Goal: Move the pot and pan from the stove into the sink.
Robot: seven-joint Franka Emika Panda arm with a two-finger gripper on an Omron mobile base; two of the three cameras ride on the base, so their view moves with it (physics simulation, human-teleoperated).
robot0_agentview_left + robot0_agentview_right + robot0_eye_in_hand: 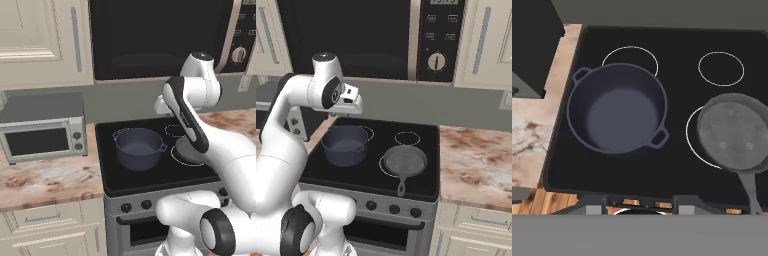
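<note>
The deep dark blue-grey pot [139, 147] [345, 145] [617, 107] stands empty on the front left burner of the black stove [150, 182] [423, 131] [677, 47]. The shallow grey pan [404, 161] [732, 132] lies on the front right burner with its handle toward the stove's front; in the left base view the arm covers part of the pan [184, 150]. My gripper [162, 106] [348, 111] [640, 210] hangs high above the cooktop, looking down, open, with nothing between its fingers. The sink is out of view.
A grey toaster oven [42, 132] sits on the marbled counter [50, 180] left of the stove. More counter [476, 160] runs to the right. A black microwave [160, 37] [356, 35] hangs over the stove, close above my arm.
</note>
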